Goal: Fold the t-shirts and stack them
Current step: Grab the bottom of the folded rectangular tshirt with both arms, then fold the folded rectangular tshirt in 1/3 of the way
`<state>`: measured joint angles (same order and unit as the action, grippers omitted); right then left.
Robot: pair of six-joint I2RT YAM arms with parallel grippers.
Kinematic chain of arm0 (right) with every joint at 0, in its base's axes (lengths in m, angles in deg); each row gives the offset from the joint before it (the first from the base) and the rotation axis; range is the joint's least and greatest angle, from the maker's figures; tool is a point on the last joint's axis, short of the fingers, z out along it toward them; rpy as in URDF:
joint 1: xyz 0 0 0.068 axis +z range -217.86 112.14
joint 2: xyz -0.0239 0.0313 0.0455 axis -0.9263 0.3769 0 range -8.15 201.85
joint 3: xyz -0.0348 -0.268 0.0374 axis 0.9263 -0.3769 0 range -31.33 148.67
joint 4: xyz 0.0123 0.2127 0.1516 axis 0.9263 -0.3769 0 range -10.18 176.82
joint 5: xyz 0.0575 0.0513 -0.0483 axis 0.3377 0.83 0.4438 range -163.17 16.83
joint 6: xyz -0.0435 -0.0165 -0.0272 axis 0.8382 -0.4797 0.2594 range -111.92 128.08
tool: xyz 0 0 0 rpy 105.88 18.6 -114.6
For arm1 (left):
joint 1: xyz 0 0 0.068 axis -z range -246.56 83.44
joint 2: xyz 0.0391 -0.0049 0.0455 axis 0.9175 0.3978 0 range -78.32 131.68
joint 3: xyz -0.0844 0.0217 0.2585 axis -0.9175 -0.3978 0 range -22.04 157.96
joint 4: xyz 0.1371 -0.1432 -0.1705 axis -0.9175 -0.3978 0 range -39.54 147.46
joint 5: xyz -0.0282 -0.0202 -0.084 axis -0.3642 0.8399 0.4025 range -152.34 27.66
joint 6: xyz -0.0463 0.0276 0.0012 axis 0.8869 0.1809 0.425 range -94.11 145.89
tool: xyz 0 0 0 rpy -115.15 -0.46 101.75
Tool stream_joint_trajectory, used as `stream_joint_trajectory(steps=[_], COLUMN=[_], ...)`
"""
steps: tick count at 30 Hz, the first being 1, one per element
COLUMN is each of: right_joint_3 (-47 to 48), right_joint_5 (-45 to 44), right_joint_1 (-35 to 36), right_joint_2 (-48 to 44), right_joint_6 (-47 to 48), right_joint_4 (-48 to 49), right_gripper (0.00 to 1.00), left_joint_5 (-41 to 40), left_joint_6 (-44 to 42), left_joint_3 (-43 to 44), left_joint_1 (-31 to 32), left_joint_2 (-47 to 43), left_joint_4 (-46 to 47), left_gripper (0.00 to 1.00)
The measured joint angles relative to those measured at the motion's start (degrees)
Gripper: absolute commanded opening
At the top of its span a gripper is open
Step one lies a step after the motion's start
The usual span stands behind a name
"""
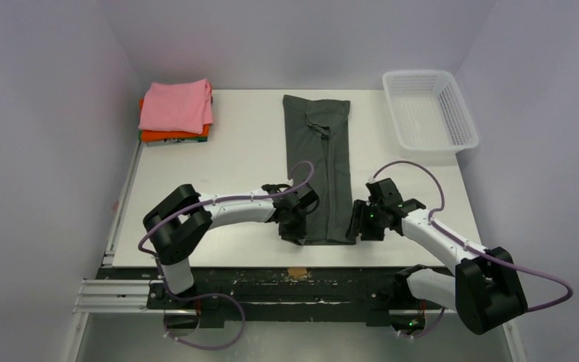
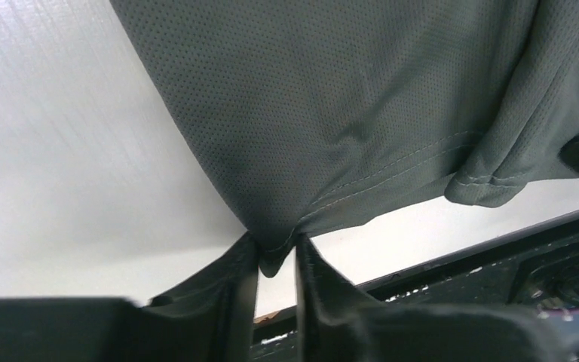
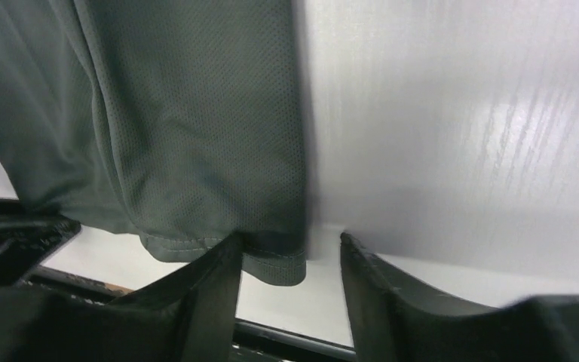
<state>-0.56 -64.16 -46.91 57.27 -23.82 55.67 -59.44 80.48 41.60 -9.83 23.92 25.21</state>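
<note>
The charcoal-grey t-shirt lies folded into a long narrow strip down the middle of the table, hem at the near edge. My left gripper is shut on its near left hem corner; in the left wrist view the cloth bunches between the pinched jaws. My right gripper is open at the near right hem corner. In the right wrist view that corner lies between the spread jaws, against the left finger. The folded pink t-shirt sits on the folded orange one at the back left.
A white plastic mesh basket stands at the back right corner. The table's near edge with its black rail lies just on the near side of both grippers. Grey walls close in the left, back and right sides.
</note>
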Motion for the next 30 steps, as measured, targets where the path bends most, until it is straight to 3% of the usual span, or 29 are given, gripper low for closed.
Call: stream_joint_trajectory(steps=[2, 5, 10, 18, 25, 30], right_joint_3=[-0.2, -1.0, -2.7, -7.4, -7.8, -4.1], right_joint_5=[1.2, 3.1, 4.6, 12.0, 17.2, 17.4], right_joint_1=[0.0, 0.0, 0.0, 0.2, 0.3, 0.3], right_joint_2=[0.8, 1.7, 0.3, -7.6, -16.9, -16.6], right_joint_6=[0.1, 0.0, -0.2, -1.0, -1.2, -1.6], right_joint_4=[1.2, 2.3, 2.4, -1.7, -9.8, -12.1], right_gripper=[0.24, 0.0, 0.0, 0.0, 0.0, 0.0], left_joint_5=[-0.7, -1.7, -2.7, -3.2, -3.8, -6.4], left_joint_6=[0.3, 0.6, 1.4, 4.7, 6.4, 6.4], left_joint_3=[0.0, 0.0, -1.3, -14.7, -16.5, -13.3], left_joint_1=[0.0, 0.0, 0.0, 1.9, 6.7, 6.3], left_joint_2=[0.2, 0.3, -0.7, -12.5, -21.1, -24.2], left_joint_4=[0.1, 0.1, 1.0, 3.2, 1.1, -1.2], left_gripper=[0.02, 0.0, 0.0, 0.0, 0.0, 0.0])
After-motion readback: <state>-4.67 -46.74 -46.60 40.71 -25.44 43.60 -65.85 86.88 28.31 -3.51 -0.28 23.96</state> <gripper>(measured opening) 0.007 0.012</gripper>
